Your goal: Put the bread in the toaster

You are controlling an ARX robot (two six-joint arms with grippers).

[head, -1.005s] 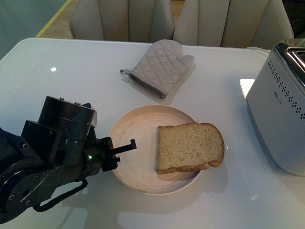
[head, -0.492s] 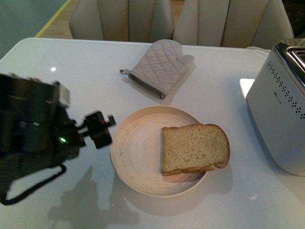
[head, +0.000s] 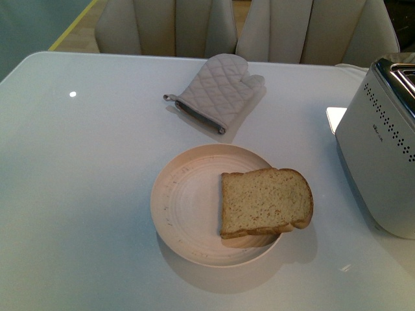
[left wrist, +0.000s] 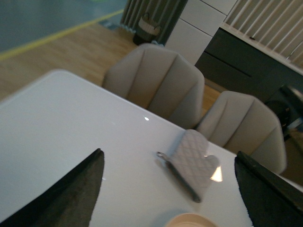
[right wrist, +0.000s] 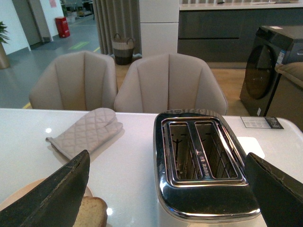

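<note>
The bread (head: 264, 202) is a thick light-brown slice with a darker crust, lying on the right side of a round cream plate (head: 188, 207); a corner of it shows in the right wrist view (right wrist: 91, 213). The toaster (head: 382, 152) is a silver-white perforated box at the table's right edge; the right wrist view shows its chrome top and two empty slots (right wrist: 203, 151). My left gripper (left wrist: 170, 189) is open and empty, high above the table. My right gripper (right wrist: 165, 189) is open and empty, hovering near the toaster. Neither arm shows in the front view.
A quilted grey oven mitt (head: 219, 91) lies on the white table (head: 84, 181) behind the plate. Two beige chairs (head: 168, 26) stand at the table's far edge. A small card (right wrist: 261, 122) lies behind the toaster.
My left arm, beside the plate's left rim a second ago, has pulled back to the left and left the front view. The bread and plate shifted slightly right.
</note>
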